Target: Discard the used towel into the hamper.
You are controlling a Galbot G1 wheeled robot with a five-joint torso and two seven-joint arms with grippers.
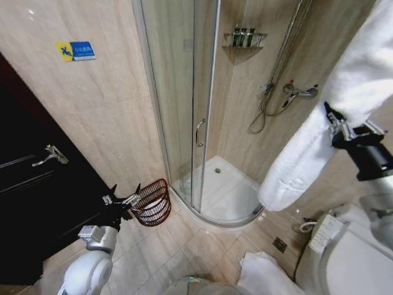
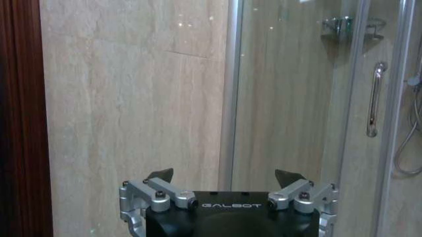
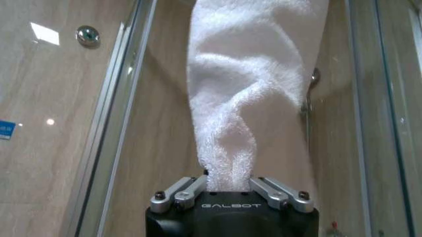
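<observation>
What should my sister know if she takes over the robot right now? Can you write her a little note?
Right gripper: jaws shut on the white towel, held high beside the shower; the towel still hangs from above.
Left gripper: jaws open, holding nothing, low near the hamper.
Hamper: on the floor by the shower door, has something white inside.
Done: towel gripped.
Left: get the towel over the hamper and drop it in.
Another white towel lies on the floor by the toilet.

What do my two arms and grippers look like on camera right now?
Both grippers, left gripper and right gripper, have a black body lettered GALBOT in white, with silver metal finger linkages fastened by dark bolts. The left has dark pointed fingertips. In the head view, the left arm has a rounded white shell.
</observation>
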